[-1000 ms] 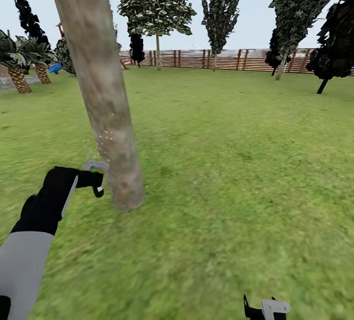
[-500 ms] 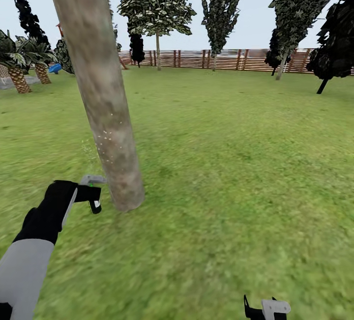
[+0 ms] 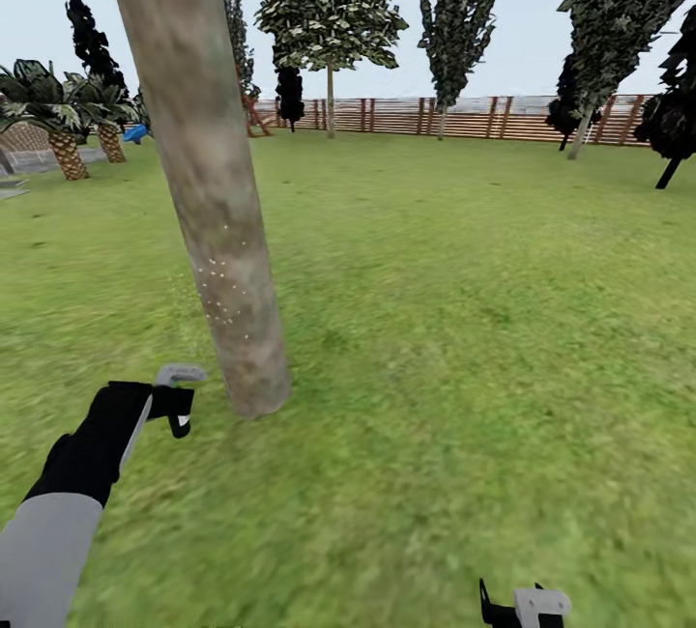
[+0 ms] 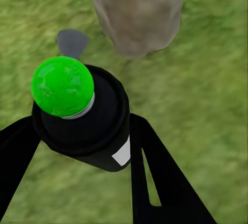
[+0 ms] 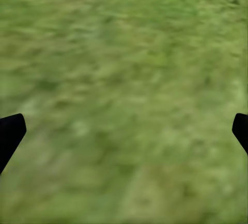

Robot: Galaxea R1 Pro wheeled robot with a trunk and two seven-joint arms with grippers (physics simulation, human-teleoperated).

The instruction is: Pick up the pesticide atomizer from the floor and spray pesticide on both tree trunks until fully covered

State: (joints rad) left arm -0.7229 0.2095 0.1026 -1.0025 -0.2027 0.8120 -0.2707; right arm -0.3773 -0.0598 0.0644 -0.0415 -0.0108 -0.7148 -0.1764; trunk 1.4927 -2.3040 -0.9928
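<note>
A thick grey-brown tree trunk rises from the lawn at left of centre, with white pesticide specks low on its bark. My left gripper hangs just left of the trunk's base, a little above the grass. It is shut on the pesticide atomizer, a dark bottle with a white label and a green-lit dot on top. The trunk's base stands just beyond the bottle. My right gripper is low at the right, its fingertips wide apart over bare grass.
Grass lawn spreads to a brown slat fence at the back. A thin-stemmed leafy tree and dark columnar trees stand along it. Squat palms and a blue object are at the far left.
My left gripper with the atomizer has dropped lower and drawn slightly back from the trunk. The camera has turned a little, sliding the background to the right.
</note>
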